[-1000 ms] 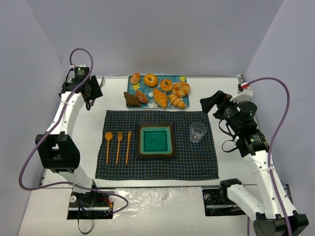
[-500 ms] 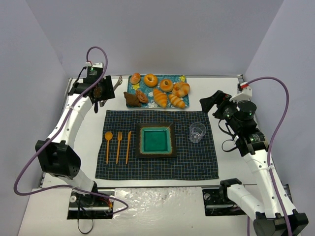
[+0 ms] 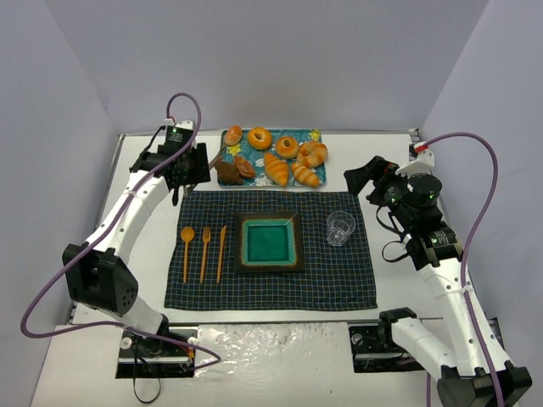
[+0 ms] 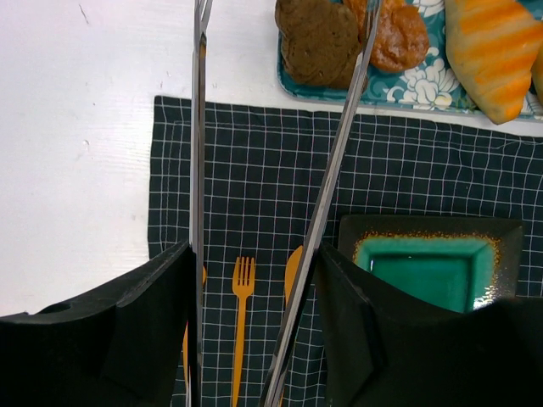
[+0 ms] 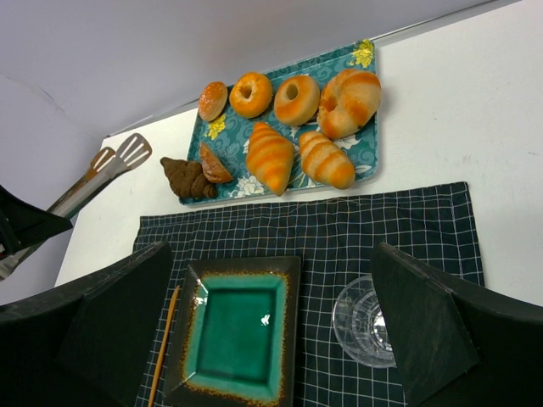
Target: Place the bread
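Observation:
The bread is the dark chocolate-brown ridged pastry at the front left corner of the blue patterned tray. It also shows in the wrist views as bread and bread. My left gripper is shut on metal tongs, whose two arms stand spread. The bread lies between those arms near the top of the left wrist view; the tong tips run out of that frame. From the right wrist the tongs end just left of the bread. My right gripper hangs open and empty over the mat's right side.
A dark checked placemat carries a teal square plate, a clear glass to its right and an orange spoon, fork and knife to its left. Golden croissants, ring rolls and a reddish roll fill the tray.
My left arm has swung right from the table's far left corner toward the tray, bringing the tongs up to the bread. The right arm has not moved.

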### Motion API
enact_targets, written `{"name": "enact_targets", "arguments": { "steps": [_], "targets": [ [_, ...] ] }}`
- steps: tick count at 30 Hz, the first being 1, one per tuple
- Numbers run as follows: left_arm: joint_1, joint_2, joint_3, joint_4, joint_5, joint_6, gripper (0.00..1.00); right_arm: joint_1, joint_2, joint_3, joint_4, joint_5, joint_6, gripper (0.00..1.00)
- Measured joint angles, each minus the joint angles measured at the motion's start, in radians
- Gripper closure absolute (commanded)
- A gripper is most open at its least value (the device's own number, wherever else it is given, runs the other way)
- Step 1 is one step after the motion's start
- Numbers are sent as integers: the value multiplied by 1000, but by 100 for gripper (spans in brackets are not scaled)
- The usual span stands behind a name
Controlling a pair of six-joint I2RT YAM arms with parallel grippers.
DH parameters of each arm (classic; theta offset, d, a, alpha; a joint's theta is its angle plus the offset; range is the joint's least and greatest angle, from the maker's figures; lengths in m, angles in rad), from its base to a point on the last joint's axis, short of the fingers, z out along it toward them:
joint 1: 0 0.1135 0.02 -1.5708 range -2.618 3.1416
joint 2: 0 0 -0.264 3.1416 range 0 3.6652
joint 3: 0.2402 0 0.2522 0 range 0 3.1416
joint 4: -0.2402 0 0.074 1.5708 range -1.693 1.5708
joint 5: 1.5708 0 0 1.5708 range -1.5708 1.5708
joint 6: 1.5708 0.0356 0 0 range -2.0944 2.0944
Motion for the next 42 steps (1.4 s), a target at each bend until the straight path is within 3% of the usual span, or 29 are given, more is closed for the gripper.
{"name": "enact_targets", "arguments": {
  "steps": [42],
  "targets": [
    [-37, 122, -137, 185, 3, -130, 53, 24, 0, -2, -3, 21, -1, 0]
  ]
}}
